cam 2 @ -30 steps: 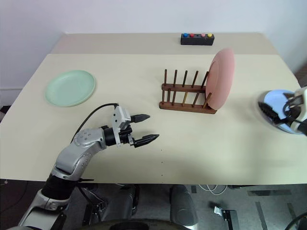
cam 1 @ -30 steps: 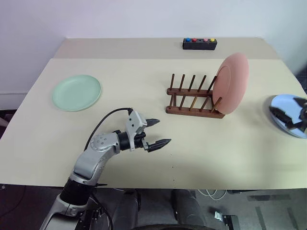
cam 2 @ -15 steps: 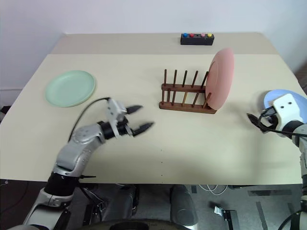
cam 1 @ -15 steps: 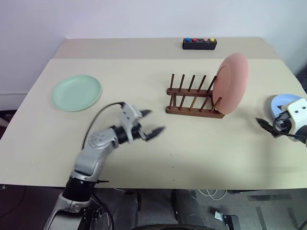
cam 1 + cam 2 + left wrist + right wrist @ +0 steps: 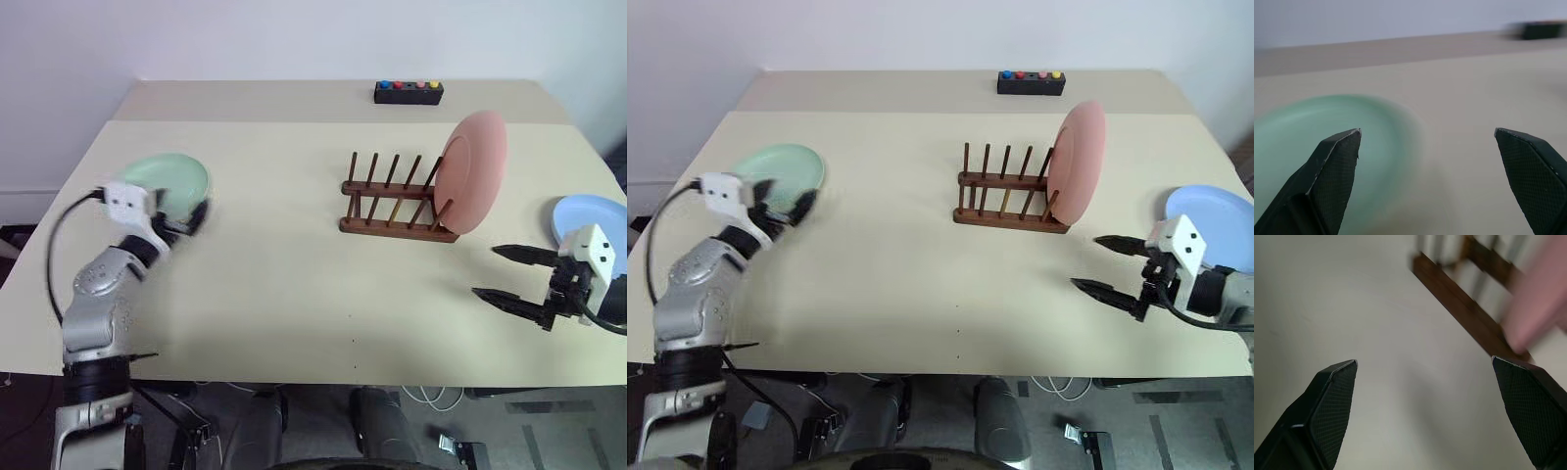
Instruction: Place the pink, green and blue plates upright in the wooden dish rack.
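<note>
The pink plate stands upright in the right end of the wooden dish rack. The green plate lies flat at the table's left. My left gripper is open at its near edge, nothing between its fingers; its wrist view shows the green plate just ahead. The blue plate lies flat at the right edge. My right gripper is open and empty over bare table, left of the blue plate and in front of the rack's right end.
A black box with coloured buttons sits at the far edge of the table. Several rack slots left of the pink plate hold nothing. Open tabletop lies between the two grippers.
My left gripper swung from the table's middle leftward to the green plate. My right gripper came off the blue plate and moved left over the table.
</note>
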